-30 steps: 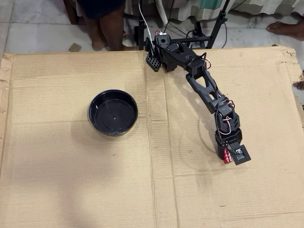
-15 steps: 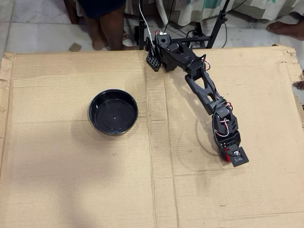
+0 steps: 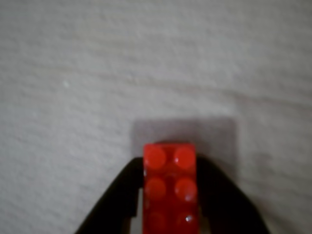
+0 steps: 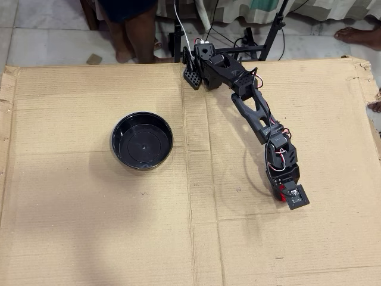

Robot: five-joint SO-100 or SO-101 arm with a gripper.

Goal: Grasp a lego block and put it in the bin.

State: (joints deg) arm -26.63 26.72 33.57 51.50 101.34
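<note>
In the wrist view the red studded lego block (image 3: 169, 185) sits between the two black fingers (image 3: 124, 195) of my gripper (image 3: 169, 163), which is shut on it. Its shadow lies on the cardboard just behind it. In the overhead view the gripper (image 4: 284, 194) is at the right of the cardboard, and only a sliver of the lego block (image 4: 280, 195) shows under the wrist. The bin (image 4: 114, 143), a round glossy black bowl, stands empty far to the left of the gripper.
A large cardboard sheet (image 4: 89, 226) covers the work surface, with a fold seam (image 4: 190, 196) running down the middle. The arm's base (image 4: 199, 62) is at the top edge. A person's legs (image 4: 134, 30) and stand poles (image 4: 275, 27) are beyond that edge.
The gripper has barely moved in the overhead view. The red block, clearly visible beside the fingers before, is now mostly hidden under the wrist.
</note>
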